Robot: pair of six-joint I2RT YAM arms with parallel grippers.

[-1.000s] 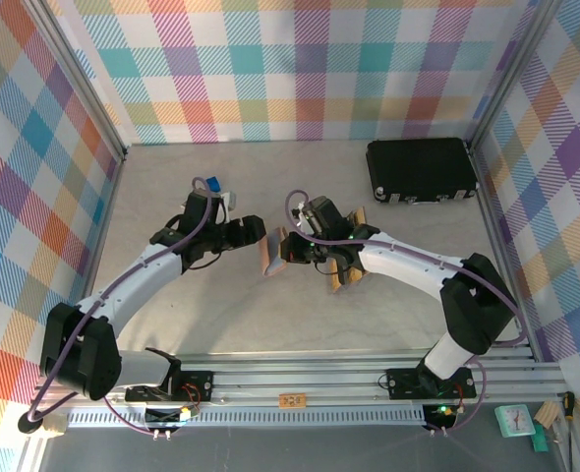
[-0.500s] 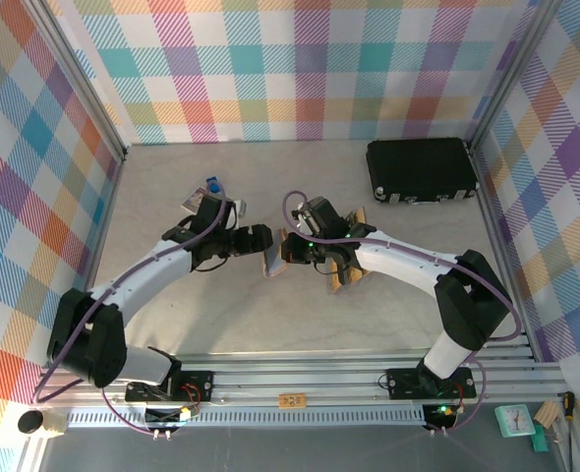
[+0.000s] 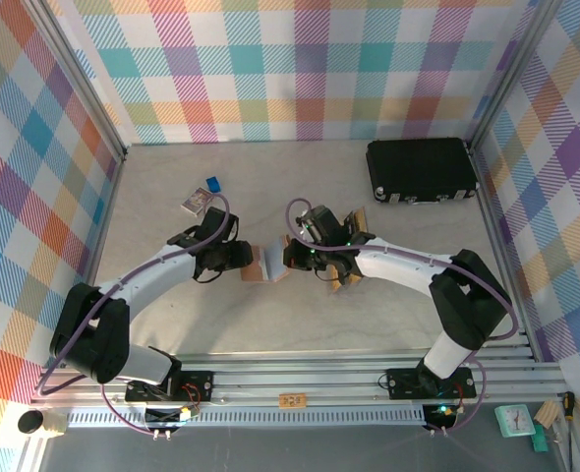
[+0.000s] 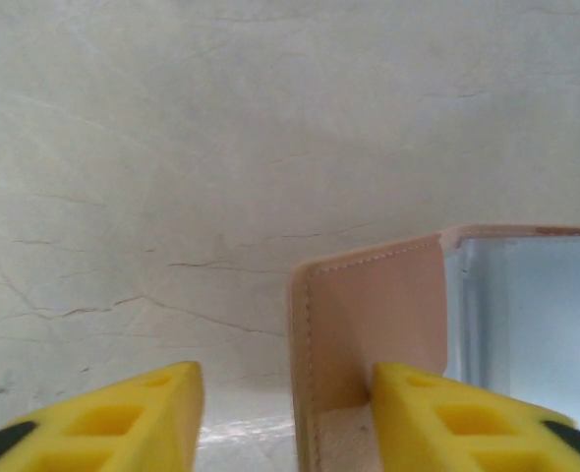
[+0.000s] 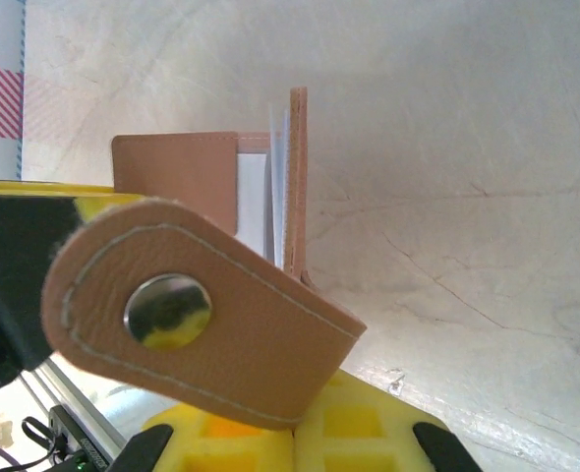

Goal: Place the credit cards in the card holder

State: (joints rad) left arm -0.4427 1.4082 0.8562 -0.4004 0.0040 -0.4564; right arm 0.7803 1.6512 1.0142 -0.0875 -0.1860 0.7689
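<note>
- Between the two arms, at mid-table, the card holder stands on edge and half open, well apart from the black case in the far right corner.
- We see the right gripper closed, its fingers together on the holder by the clasp tab, propping it upright. Its wrist view shows pale grey pockets inside.
- A second ago the left gripper hung wide open, short of the holder. Now it has come right up to the free flap and its jaws have narrowed.
- From the left wrist, one yellow finger touches the flap while the other stands apart from its edge. The jaws are therefore open around the flap, not yet clamped.
- The credit cards lie on the table beside the left gripper, in full view. We can make out none in the holder.
- We judge this to be the opening step. Once both sides are held the holder can be spread, and only then can cards go in. A slipping flap is the risk.
</note>
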